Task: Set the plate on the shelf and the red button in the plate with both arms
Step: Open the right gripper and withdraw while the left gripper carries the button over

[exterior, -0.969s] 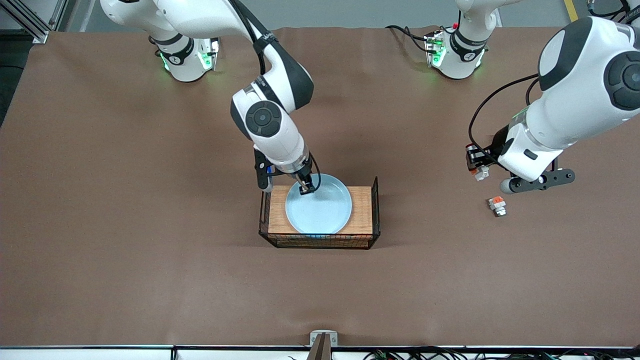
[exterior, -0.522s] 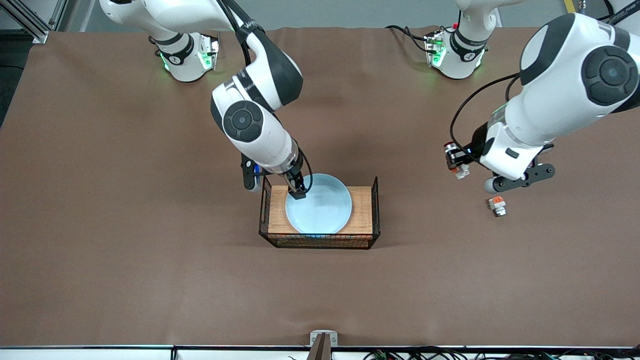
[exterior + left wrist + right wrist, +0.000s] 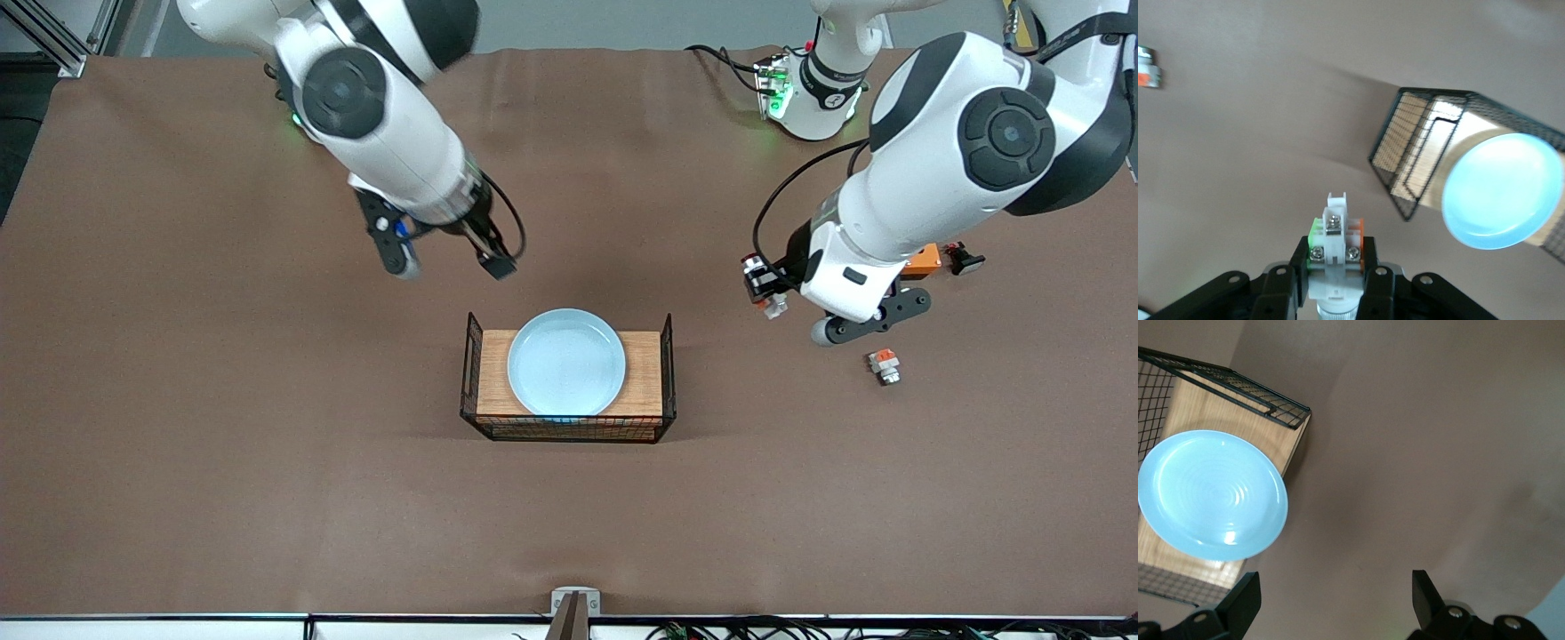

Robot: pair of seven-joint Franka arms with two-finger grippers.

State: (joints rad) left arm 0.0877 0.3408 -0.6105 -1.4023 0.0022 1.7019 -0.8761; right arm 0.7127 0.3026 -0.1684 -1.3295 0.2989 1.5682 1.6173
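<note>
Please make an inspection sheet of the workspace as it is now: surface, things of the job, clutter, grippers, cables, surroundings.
Surface: brown table cover, lightly creased.
Job's things: plate lies on the wooden board of the wire rack; red button is held in the left gripper.
Clutter: small white piece with orange top on the table toward the left arm's end; orange box farther from the camera, partly hidden by the left arm.
Grippers: left gripper shut on the red button, over bare table between rack and small piece; right gripper open, empty, over the table above the rack.
Cables: black cables on both arms.
Surroundings: metal frame at a table corner.
</note>
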